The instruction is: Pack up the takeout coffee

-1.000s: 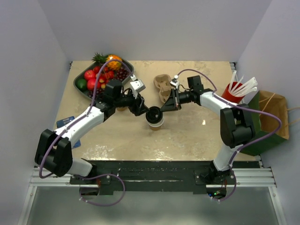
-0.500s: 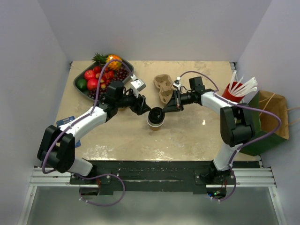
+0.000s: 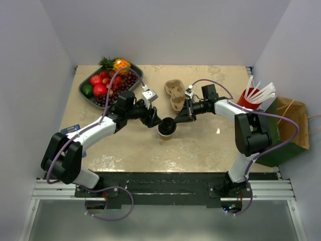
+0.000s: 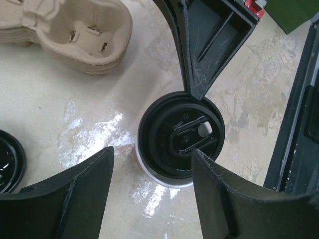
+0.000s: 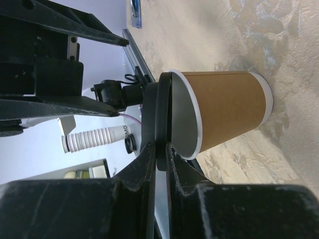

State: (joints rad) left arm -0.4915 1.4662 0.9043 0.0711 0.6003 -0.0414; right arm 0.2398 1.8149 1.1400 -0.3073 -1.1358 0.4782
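A kraft-tan takeout coffee cup [image 3: 167, 131] stands upright mid-table; it also shows in the right wrist view [image 5: 224, 112]. Its black lid [image 4: 180, 134] sits on top, tilted, with the near edge off the white rim [image 5: 152, 124]. My right gripper [image 3: 176, 119] is shut on the lid's edge [image 5: 162, 154]. My left gripper [image 3: 153, 120] is open and empty, just left of the cup, its fingers [image 4: 65, 199] apart and level with the lid. A second black lid [image 4: 7, 162] shows at the left edge of the left wrist view.
The pulp two-cup carrier [image 3: 174, 94] lies just behind the cup. A tray of fruit [image 3: 108, 83] is at the back left. A red cup of white straws [image 3: 249, 98] and a green paper bag [image 3: 288, 125] are at the right. A blue card [image 3: 70, 130] lies at the left.
My left arm has come down, bringing its open gripper closer to the cup. My right gripper has kept hold of the lid's edge over the cup.
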